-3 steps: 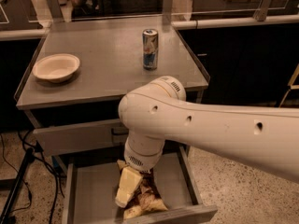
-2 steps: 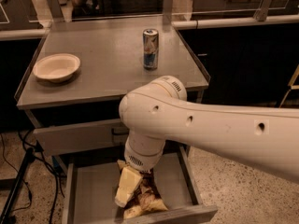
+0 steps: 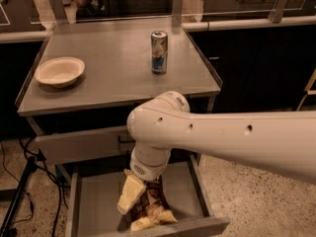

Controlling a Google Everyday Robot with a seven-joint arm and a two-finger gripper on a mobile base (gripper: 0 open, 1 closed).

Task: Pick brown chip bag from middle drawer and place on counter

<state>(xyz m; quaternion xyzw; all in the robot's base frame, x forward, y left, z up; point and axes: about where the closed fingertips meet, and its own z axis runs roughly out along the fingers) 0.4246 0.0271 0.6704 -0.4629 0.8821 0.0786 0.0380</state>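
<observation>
Having moved down slightly in 1 s, the gripper (image 3: 139, 185) hangs at the brown chip bag (image 3: 148, 209) in the middle drawer (image 3: 94, 201), grip state unclear, lift pending.

Looks like a workplace kitchen or test lab: brushed steel counter (image 3: 113, 85) over drawers, just above the gripper (image 3: 134, 194) down in the open middle drawer (image 3: 94, 206), speckled floor (image 3: 256, 206) and loose cables (image 3: 10, 177) beside it.
</observation>
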